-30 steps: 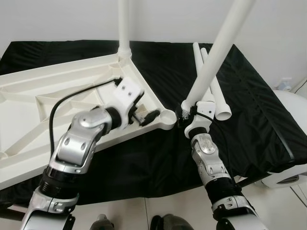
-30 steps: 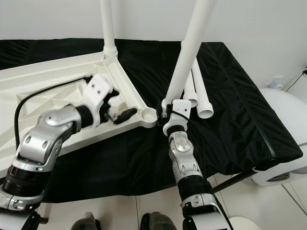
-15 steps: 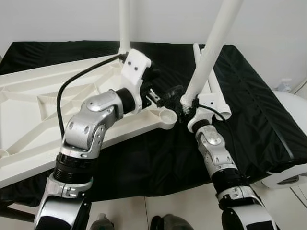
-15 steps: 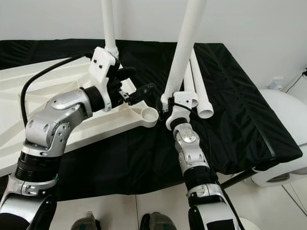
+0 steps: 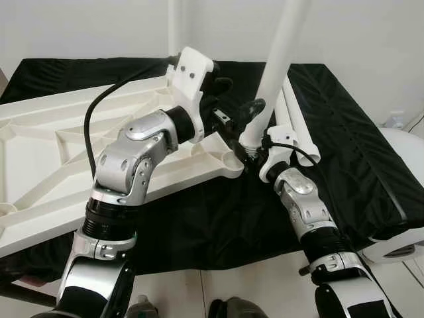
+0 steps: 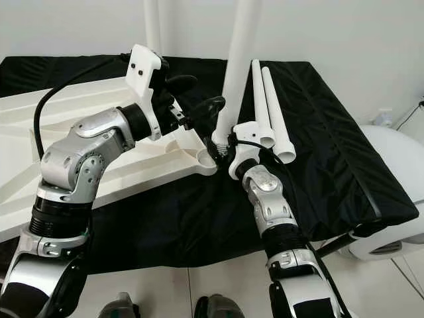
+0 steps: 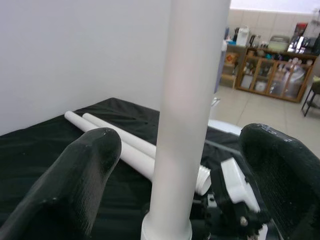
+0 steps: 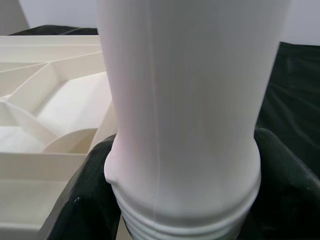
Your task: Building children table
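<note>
Right claw (image 6: 222, 147) grips leg (image 6: 237, 63); black cloth (image 6: 318, 119) beneath.

An upturned white plastic tabletop (image 5: 59, 142) with ribbed underside is laid flat on the black-draped surface (image 5: 344, 152). One white tube leg (image 6: 152, 23) is already stood upright at its far corner. Another white leg (image 6: 237, 59) is held nearly upright just to the right of the near corner socket (image 6: 205, 157). Two spare white legs (image 6: 271, 109) are laid side by side, touching, nearby.
</note>
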